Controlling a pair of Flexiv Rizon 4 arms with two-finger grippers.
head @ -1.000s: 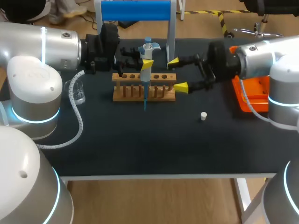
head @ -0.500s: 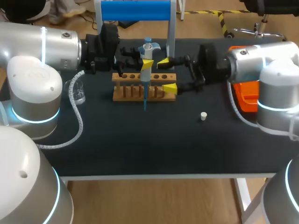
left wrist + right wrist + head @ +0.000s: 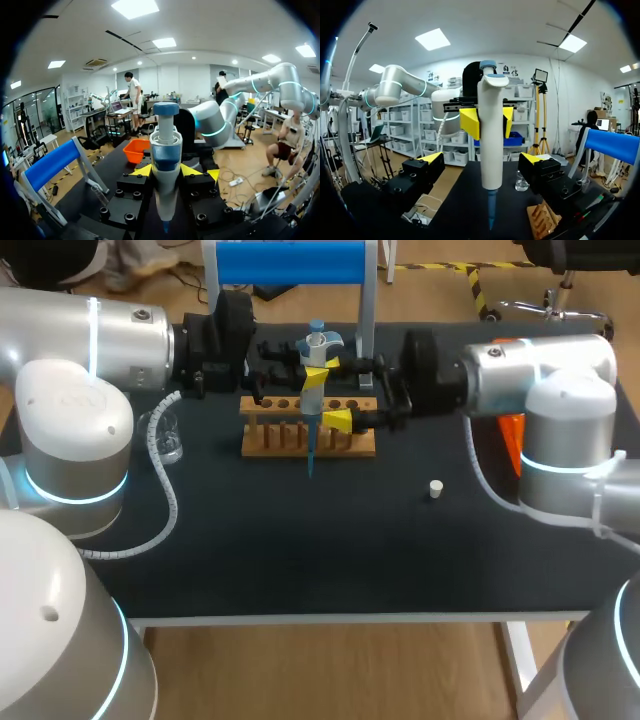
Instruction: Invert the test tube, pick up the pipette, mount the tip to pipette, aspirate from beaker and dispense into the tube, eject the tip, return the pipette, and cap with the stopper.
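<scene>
Over the wooden rack point(image 3: 308, 437) at the back of the dark desk point(image 3: 300, 550), the pipette point(image 3: 313, 380) hangs upright. Its blue tip point(image 3: 310, 455) points down in front of the rack's near face. The left arm point(image 3: 120, 340) comes in from the left side, and the left jaws are pinching the pipette's white body just below its head. From the right wrist view, their two yellow fingertips point(image 3: 469, 123) press against the barrel from either side. The left wrist view shows the same grip from behind, with the pipette's blue-capped head standing up between the yellow pads point(image 3: 142, 171).

The right arm point(image 3: 530, 380) comes in from the right, level with the pipette. The right jaws are spread wide: one yellow-tipped finger point(image 3: 338, 421) lies over the rack's right half, the other farther back, near the pipette's head. In the right wrist view the pipette stands ahead of those spread fingers, in line with the gap between them, and neither finger touches it.

A small glass beaker point(image 3: 168, 437) sits on the desk to the left of the rack, close to the left arm. A white stopper point(image 3: 435, 488) lies alone on the desk, to the right of the rack and nearer the front edge. An orange tray point(image 3: 510, 445) shows behind the right arm, mostly hidden by it. A blue-topped frame point(image 3: 290, 262) stands at the desk's far edge, behind the pipette.
</scene>
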